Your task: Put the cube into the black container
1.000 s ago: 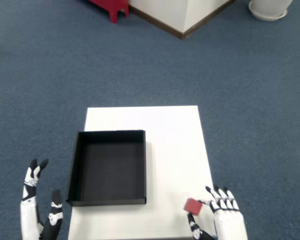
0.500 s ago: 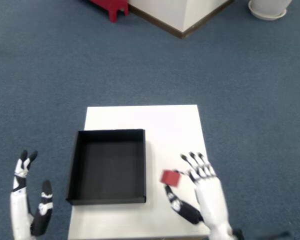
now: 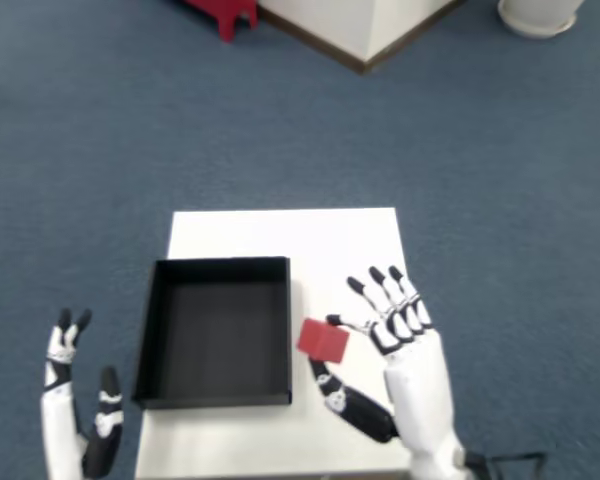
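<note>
A small red cube (image 3: 323, 339) hangs above the white table (image 3: 330, 245), just right of the black container's right wall. My right hand (image 3: 385, 335) is shut on it, pinching it between thumb and forefinger while the other fingers fan out upward. The black container (image 3: 218, 333) is an open, empty rectangular tray on the table's left half. The left hand (image 3: 78, 410) hovers off the table's left side with its fingers apart, holding nothing.
Blue carpet surrounds the table. Far off at the top are a red stool's legs (image 3: 225, 15), a white wall corner with brown skirting (image 3: 365, 40) and a white pot base (image 3: 540, 15).
My right hand has carried the red cube up from the table's front right corner leftward toward the container's right wall. The left hand shifted slightly.
</note>
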Robot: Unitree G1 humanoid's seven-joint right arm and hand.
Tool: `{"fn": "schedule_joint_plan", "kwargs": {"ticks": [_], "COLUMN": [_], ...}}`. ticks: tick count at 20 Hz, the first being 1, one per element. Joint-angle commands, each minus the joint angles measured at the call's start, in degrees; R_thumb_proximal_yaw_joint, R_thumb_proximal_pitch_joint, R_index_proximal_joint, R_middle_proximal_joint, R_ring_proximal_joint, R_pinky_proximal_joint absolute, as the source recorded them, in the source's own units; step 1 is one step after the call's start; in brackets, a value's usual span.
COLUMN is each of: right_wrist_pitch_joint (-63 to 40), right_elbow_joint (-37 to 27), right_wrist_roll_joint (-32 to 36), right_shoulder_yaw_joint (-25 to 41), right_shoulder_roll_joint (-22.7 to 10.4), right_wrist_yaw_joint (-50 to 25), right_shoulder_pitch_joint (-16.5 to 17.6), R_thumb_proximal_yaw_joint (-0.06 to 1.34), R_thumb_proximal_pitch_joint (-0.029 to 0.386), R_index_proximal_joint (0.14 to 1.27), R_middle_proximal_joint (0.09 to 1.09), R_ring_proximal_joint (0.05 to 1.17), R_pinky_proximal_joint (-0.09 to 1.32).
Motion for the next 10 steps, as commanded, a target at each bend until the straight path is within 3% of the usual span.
{"fn": "schedule_joint_plan", "kwargs": {"ticks": [1, 5, 10], "right_wrist_pitch_joint": [8.1, 13.4, 14.3], "right_elbow_joint": [-7.0, -7.7, -0.8], "right_wrist_roll_joint": [-0.4, 0.9, 3.7], "right_shoulder_yaw_joint": [-2.9, -3.2, -3.6], "right_shoulder_roll_joint": [-0.5, 2.9, 9.5], "right_wrist_yaw_joint": [2.7, 7.6, 12.0], "right_shoulder_pitch_joint": [-0.8, -1.7, -5.0], "R_thumb_proximal_yaw_joint": [1.19, 1.19, 1.18], "R_thumb_proximal_pitch_joint": [0.178, 0.178, 0.179], "R_index_proximal_joint": [1.02, 1.02, 1.03], "R_middle_proximal_joint": [0.28, 0.29, 0.31], "R_ring_proximal_joint": [0.18, 0.19, 0.20], "R_pinky_proximal_joint": [0.00, 0.00, 0.01]}}
